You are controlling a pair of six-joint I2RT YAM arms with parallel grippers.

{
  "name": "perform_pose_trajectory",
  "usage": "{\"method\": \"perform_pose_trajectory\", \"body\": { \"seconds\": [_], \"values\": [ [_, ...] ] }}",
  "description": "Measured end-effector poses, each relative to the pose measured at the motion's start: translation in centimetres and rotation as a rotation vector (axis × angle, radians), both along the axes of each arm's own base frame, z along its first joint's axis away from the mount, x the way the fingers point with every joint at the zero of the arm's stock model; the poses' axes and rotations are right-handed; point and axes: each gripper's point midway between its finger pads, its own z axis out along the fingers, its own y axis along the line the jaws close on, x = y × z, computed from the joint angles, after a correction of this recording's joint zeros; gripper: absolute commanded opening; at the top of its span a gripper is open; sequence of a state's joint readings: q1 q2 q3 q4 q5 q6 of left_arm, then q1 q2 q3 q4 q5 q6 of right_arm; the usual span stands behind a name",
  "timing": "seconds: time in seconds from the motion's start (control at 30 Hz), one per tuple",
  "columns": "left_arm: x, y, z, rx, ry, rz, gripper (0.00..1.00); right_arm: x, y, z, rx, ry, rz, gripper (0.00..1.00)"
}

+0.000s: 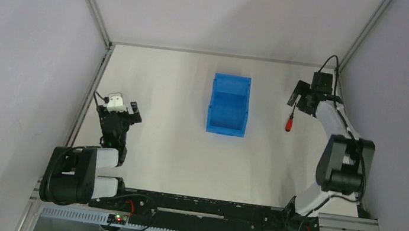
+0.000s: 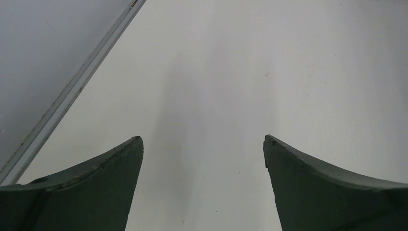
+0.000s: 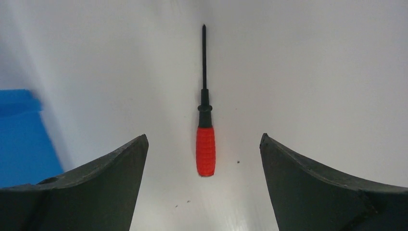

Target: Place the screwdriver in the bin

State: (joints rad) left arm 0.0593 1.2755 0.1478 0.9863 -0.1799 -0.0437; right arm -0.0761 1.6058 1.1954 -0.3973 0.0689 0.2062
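Screwdriver (image 3: 205, 108) lies flat on the white table (image 1: 169, 135) at the bin's (image 1: 225, 128) 3 o'clock, well apart, bare surface between; right gripper (image 3: 203, 139) hangs above it, jaws wide either side of the red handle (image 3: 206, 151), gripping nothing; left gripper (image 2: 203, 139), equally wide and empty, sits near the table's left rail (image 2: 72, 91).

The screwdriver (image 3: 205, 144) has a red, ribbed plastic handle and a matt black shaft; the bin (image 1: 229, 105) is smooth blue plastic. The table (image 3: 312, 72) is white, smooth and faintly glossy, and the right gripper (image 3: 203, 136) has 2 dark, matt fingers (image 3: 96, 187).
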Motion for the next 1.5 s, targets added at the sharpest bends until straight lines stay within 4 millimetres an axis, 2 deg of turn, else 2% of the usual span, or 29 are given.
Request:
{"method": "perform_pose_trajectory", "body": {
  "seconds": [0.1,0.23,0.3,0.4,0.5,0.53,0.57,0.77,0.87,0.93,1.0,1.1,1.17,1.2,1.23,1.37,1.4,1.5],
  "values": [
    [0.0,0.0,0.0,0.0,0.0,0.0,1.0,0.6,-0.1,-3.6,-0.002,0.118,0.013,0.91],
    [0.0,0.0,0.0,0.0,0.0,0.0,1.0,0.0,0.1,-7.3,0.01,0.24,0.037,0.84],
    [0.0,0.0,0.0,0.0,0.0,0.0,1.0,-0.4,0.3,-8.7,0.019,0.285,0.051,0.75],
    [0.0,0.0,0.0,0.0,0.0,0.0,1.0,-1.0,0.6,-10.5,0.033,0.341,0.063,0.54],
    [0.0,0.0,0.0,0.0,0.0,0.0,1.0,-1.0,0.6,-10.9,0.031,0.358,0.076,0.11],
    [0.0,0.0,0.0,0.0,0.0,0.0,1.0,-1.0,0.7,-11.0,0.039,0.362,0.07,0.05],
    [0.0,0.0,0.0,0.0,0.0,0.0,1.0,-1.1,0.7,-10.9,0.037,0.363,0.076,0.0],
    [0.0,0.0,0.0,0.0,0.0,0.0,1.0,-1.5,0.8,-10.6,0.039,0.377,0.078,0.0],
    [0.0,0.0,0.0,0.0,0.0,0.0,1.0,-2.2,0.9,-9.5,0.032,0.388,0.091,0.0],
    [0.0,0.0,0.0,0.0,0.0,0.0,1.0,-2.2,0.9,-7.7,0.022,0.37,0.1,0.0],
    [0.0,0.0,0.0,0.0,0.0,0.0,1.0,-1.9,1.0,-5.2,0.006,0.329,0.114,0.0],
    [0.0,0.0,0.0,0.0,0.0,0.0,1.0,-1.4,1.3,-0.2,-0.02,0.235,0.143,0.01],
    [0.0,0.0,0.0,0.0,0.0,0.0,1.0,-1.5,2.2,3.1,-0.029,0.173,0.177,0.03],
    [0.0,0.0,0.0,0.0,0.0,0.0,1.0,-1.6,2.8,4.1,-0.03,0.154,0.193,0.03],
    [0.0,0.0,0.0,0.0,0.0,0.0,1.0,-1.9,3.8,5.7,-0.033,0.134,0.219,0.03],
    [0.0,0.0,0.0,0.0,0.0,0.0,1.0,-2.4,7.6,8.6,-0.019,0.1,0.3,0.04],
    [0.0,0.0,0.0,0.0,0.0,0.0,1.0,-2.7,9.8,8.9,-0.013,0.096,0.35,0.04],
    [0.0,0.0,0.0,0.0,0.0,0.0,1.0,-3.5,14.3,9.4,0.014,0.098,0.437,0.04]
  ]
}}
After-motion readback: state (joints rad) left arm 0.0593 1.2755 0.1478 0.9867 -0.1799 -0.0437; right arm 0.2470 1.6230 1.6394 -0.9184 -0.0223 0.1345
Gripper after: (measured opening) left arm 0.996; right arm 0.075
